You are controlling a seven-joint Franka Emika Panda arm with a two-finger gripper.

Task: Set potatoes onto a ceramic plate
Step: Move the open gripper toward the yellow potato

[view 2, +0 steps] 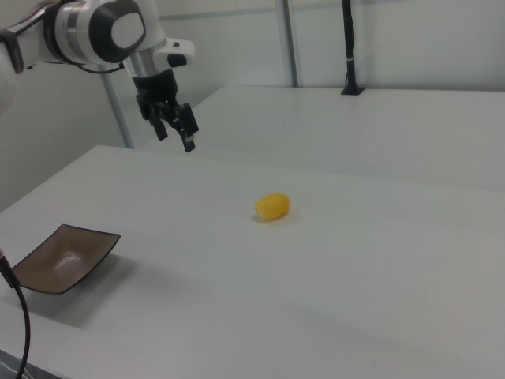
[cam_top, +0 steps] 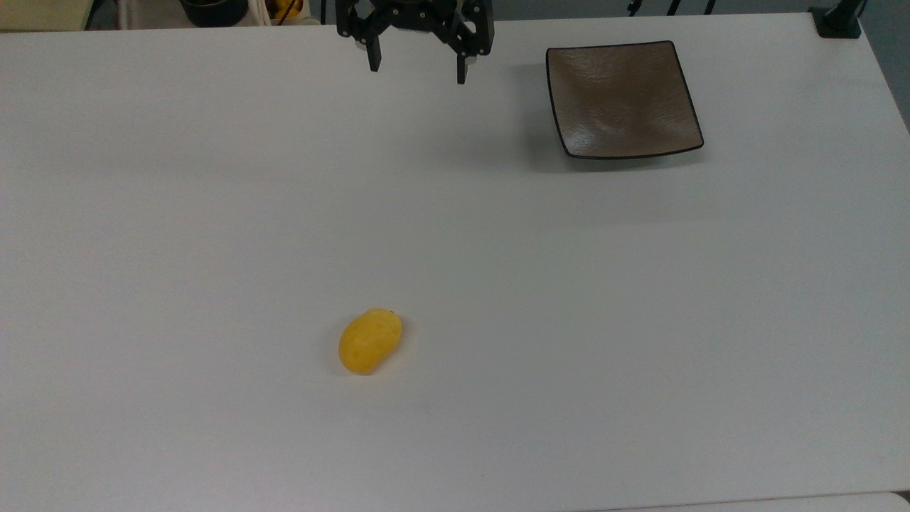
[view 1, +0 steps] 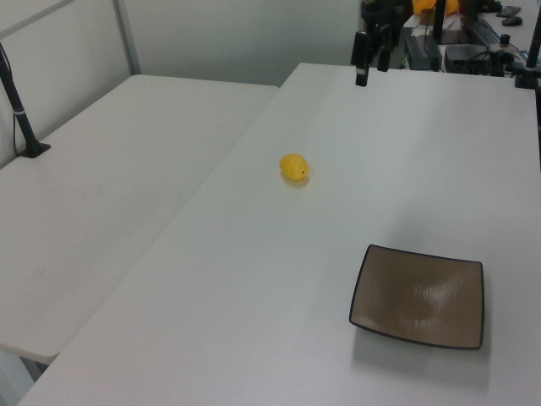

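The white arm reaches in from the right view's upper left, its black gripper point(view 2: 177, 134) hanging in the air above the far side of the white table point(view 2: 331, 268), fingers spread apart and holding nothing. Out on the tabletop lies the yellow potato point(view 2: 272, 207), alone, well apart from the gripper and lower to its right. The brown square ceramic plate point(view 2: 61, 258) sits near the table's edge at the right view's lower left, bare, with a dark cable point(view 2: 17, 316) curving just beside it.
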